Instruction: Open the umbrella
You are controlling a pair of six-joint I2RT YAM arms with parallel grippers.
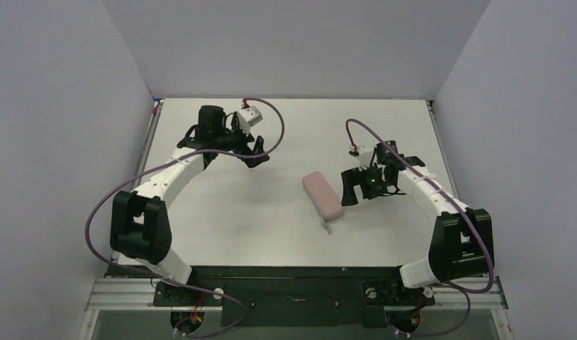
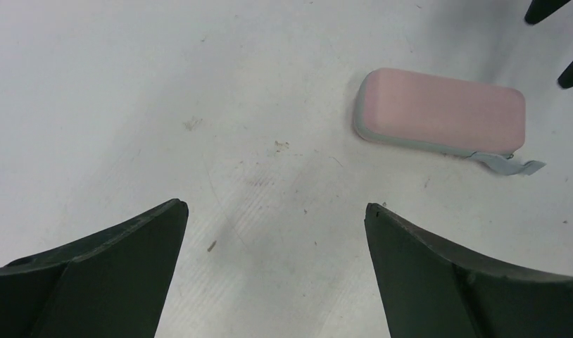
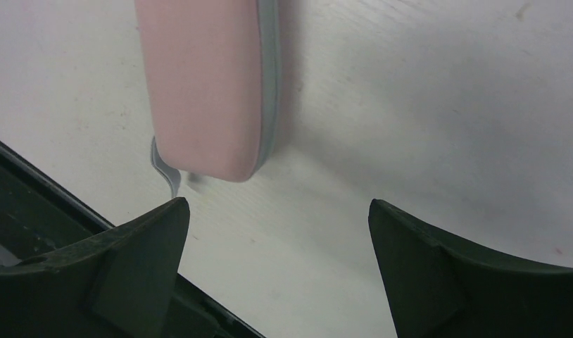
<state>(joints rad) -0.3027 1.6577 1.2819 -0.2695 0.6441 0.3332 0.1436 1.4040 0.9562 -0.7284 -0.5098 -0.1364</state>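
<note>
The white counter point(image 1: 271, 234) carries everything. The left arm point(image 1: 165, 177) reaches over its far left part, and the right arm point(image 1: 431, 191) bends in from the right. The umbrella point(image 1: 322, 195), a closed pink oblong with a grey seam, lies flat just right of centre, near the right pincer point(image 3: 278, 201) and well apart from the left pincer point(image 2: 273, 204). Both pincers gape wide, holding nothing. A small grey strap point(image 2: 509, 165) trails from the umbrella's near end.
</note>
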